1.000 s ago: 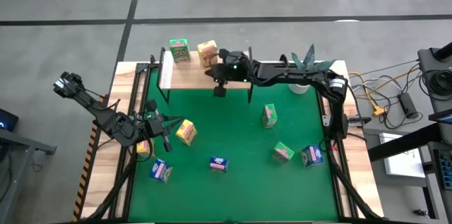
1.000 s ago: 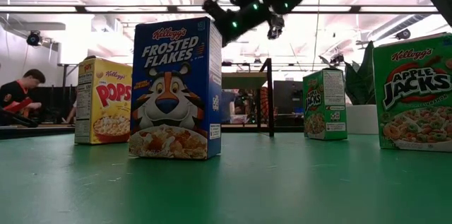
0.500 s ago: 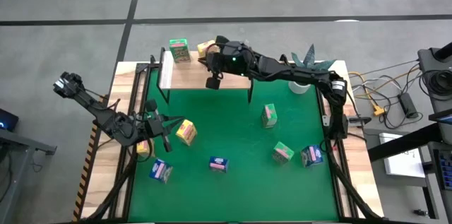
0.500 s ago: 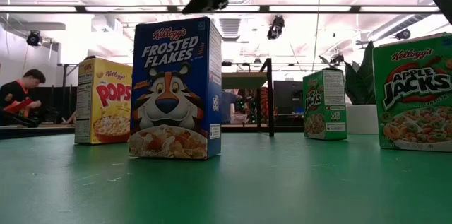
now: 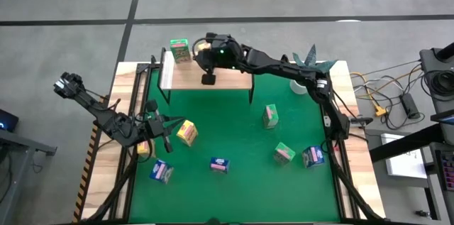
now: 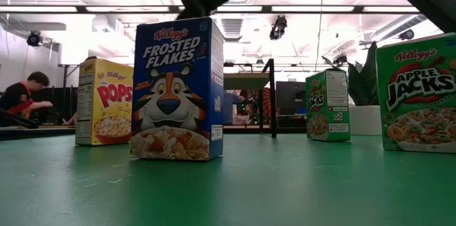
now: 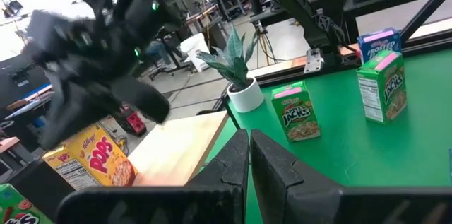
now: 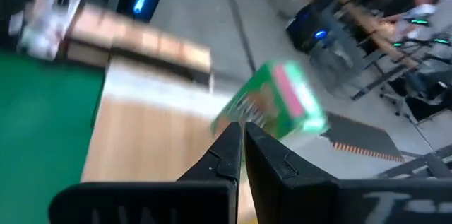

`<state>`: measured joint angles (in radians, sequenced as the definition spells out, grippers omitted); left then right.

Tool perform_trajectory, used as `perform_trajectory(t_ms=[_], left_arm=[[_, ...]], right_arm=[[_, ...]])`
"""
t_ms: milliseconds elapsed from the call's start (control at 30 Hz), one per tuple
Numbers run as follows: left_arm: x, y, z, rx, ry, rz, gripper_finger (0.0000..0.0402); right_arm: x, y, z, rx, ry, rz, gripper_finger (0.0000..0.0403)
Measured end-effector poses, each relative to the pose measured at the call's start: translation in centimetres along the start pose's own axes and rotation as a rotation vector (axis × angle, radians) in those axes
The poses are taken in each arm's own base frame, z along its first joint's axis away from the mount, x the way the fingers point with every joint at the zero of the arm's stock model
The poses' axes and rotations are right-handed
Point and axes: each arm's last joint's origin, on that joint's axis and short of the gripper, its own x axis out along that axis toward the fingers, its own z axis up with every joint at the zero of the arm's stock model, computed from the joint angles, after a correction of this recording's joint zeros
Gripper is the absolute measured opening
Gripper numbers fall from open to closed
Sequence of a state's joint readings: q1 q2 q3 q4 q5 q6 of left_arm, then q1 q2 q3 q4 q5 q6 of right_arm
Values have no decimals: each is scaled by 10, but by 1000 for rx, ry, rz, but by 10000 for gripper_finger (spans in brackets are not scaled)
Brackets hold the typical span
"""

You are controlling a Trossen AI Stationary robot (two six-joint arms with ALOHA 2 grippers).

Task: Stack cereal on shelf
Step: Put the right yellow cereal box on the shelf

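- Cereal boxes lie scattered over the green mat [image 5: 234,133] on the bench [image 5: 106,157]: a yellow box [image 5: 186,133] left of centre, a blue box [image 5: 219,165] at lower centre, another blue box [image 5: 162,172] at lower left, a green box [image 5: 270,116] right of centre, and a green box [image 5: 284,153] with a blue box [image 5: 313,156] just beside it at lower right.
- One more yellow box [image 5: 144,148] shows partly under the left arm at the mat's left edge.
- The shelf [image 5: 230,79] stands at the upper middle of the high view, at the mat's far edge; a green box [image 5: 179,50] stands at its upper left corner.
- A yellow box [image 7: 92,160] stands on the shelf's wooden top, seen in the left wrist view close under the right arm.
- The right gripper [image 5: 206,46] hangs over the shelf's upper left part, just right of the green box there; its fingers [image 8: 265,150] are closed and hold nothing.
- The left gripper [image 5: 169,124] is raised at the left of the mat, just beside the yellow box; its fingers [image 7: 268,164] are closed and empty.
- A potted plant [image 5: 306,65] stands at the upper right corner of the bench.
- In the low view a person [image 6: 25,98] sits at the far left, beyond the bench.
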<state>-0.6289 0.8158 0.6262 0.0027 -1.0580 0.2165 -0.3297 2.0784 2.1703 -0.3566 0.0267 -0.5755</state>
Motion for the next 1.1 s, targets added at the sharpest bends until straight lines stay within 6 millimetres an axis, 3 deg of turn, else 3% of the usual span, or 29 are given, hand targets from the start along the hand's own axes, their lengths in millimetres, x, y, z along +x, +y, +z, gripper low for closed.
perform_trajectory(t_ms=[400, 700, 1100], left_arm=[[0, 0, 0, 2, 1, 0, 0], [0, 0, 0, 2, 1, -1, 0], [0, 0, 0, 2, 1, -1, 0]], right_arm=[[15, 12, -46, -86, 204, 120, 9], [20, 3, -55, -91, 198, 47, 9], [21, -6, -51, -78, 132, -11, 9]])
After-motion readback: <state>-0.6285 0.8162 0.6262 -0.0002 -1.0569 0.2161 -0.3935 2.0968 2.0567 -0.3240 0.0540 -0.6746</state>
